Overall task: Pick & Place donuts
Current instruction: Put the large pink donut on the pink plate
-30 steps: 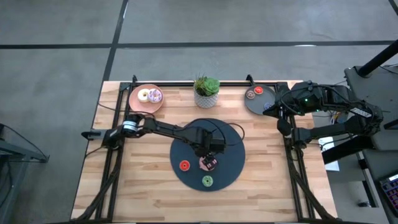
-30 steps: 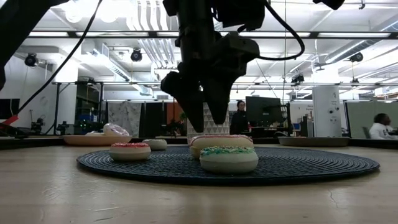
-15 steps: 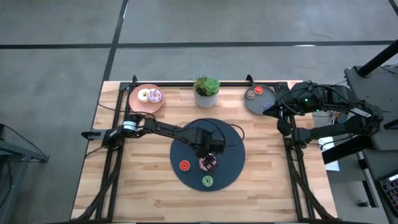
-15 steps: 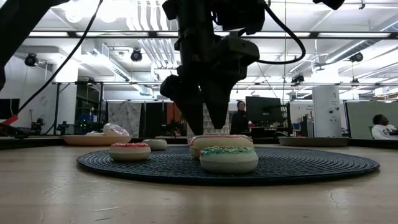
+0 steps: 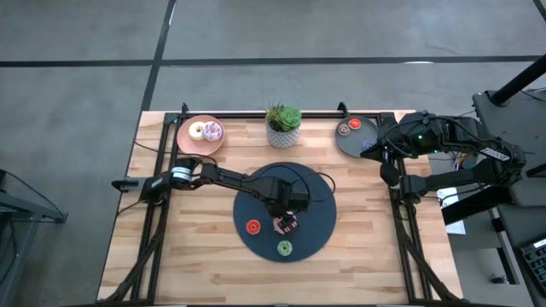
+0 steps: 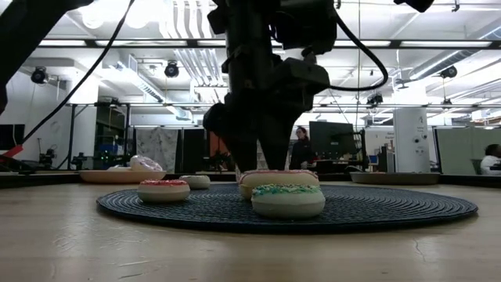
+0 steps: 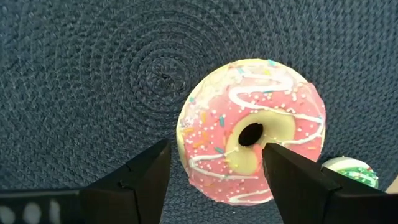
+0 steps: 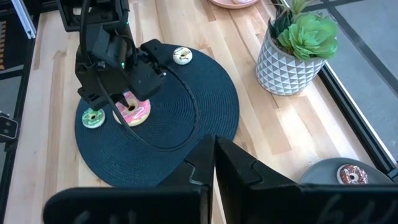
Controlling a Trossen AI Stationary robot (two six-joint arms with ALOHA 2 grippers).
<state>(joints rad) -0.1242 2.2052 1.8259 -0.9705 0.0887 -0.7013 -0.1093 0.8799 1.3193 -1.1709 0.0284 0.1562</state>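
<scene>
Over the middle of the dark woven mat (image 5: 311,213), the left gripper (image 7: 214,168) points straight down with its fingers (image 7: 134,180) partly open. The pink frosted donut (image 7: 252,127), laced with white icing and sprinkles, lies flat on the mat directly below. In the left wrist view one finger stands clear of the donut's edge and the other overlaps its ring beside the hole. Whether either finger touches the donut cannot be told. In the low view the gripper's tips hang just above the donut's top.

Near to the pink donut, toward the mat's near edge, lies a small green-topped donut (image 5: 284,248). To its left on the mat sits a small red-topped donut (image 5: 252,227). The low view shows one more small cream-coloured donut (image 6: 196,182) farther back on the mat.

Beyond the mat at the far edge of the wooden table (image 5: 196,264) stands a potted succulent (image 5: 283,124) in a white patterned pot. Left of it, at the far left corner, a pink plate (image 5: 189,141) holds a white donut (image 5: 198,130) and a purple-and-white donut (image 5: 212,131). Right of the plant, a grey plate (image 5: 348,143) carries a brown donut (image 5: 342,130) and a red donut (image 5: 355,124).

The right gripper (image 8: 214,155) waits at the table's far right edge near the grey plate, its fingers pressed together and holding nothing.
</scene>
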